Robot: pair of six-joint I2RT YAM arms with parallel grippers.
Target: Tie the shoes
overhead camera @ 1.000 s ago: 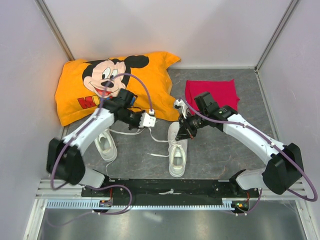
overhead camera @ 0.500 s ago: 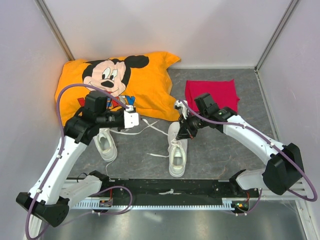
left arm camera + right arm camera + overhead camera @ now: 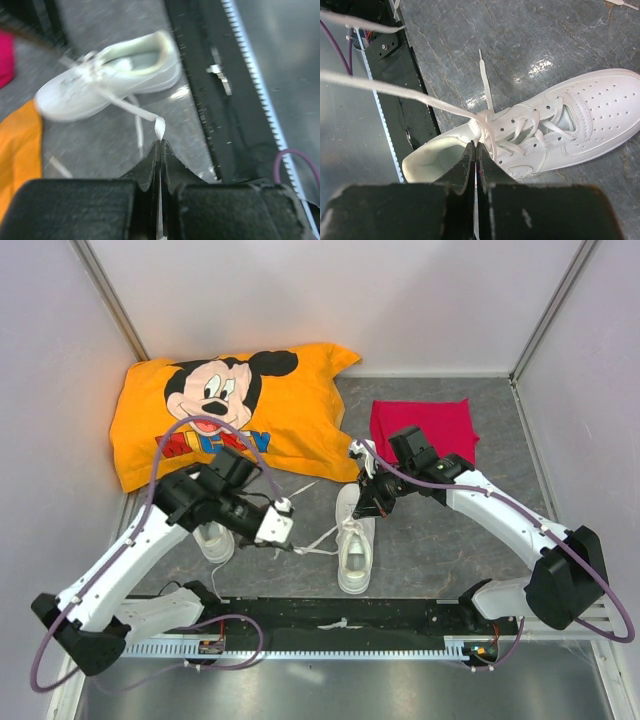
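One white shoe [image 3: 355, 550] lies heel toward the near edge in the middle, also seen in the right wrist view [image 3: 580, 115] and blurred in the left wrist view [image 3: 100, 85]. My left gripper [image 3: 288, 538] [image 3: 160, 143] is shut on the end of its lace [image 3: 159, 127], which runs taut to the shoe's knot. My right gripper [image 3: 363, 506] [image 3: 476, 145] is shut on another lace strand [image 3: 487, 131] right above the shoe's tongue. The other shoe [image 3: 212, 538] lies to the left, partly hidden under my left arm.
An orange cartoon-mouse pillow [image 3: 290, 405] lies at the back left and a red cloth [image 3: 425, 425] at the back right. A black rail [image 3: 340, 615] runs along the near edge. Walls close in on the left, back and right.
My left gripper has swung from the pillow's edge to the left, then toward the near edge, drawing the lace end out with it. The right arm has stayed in place.
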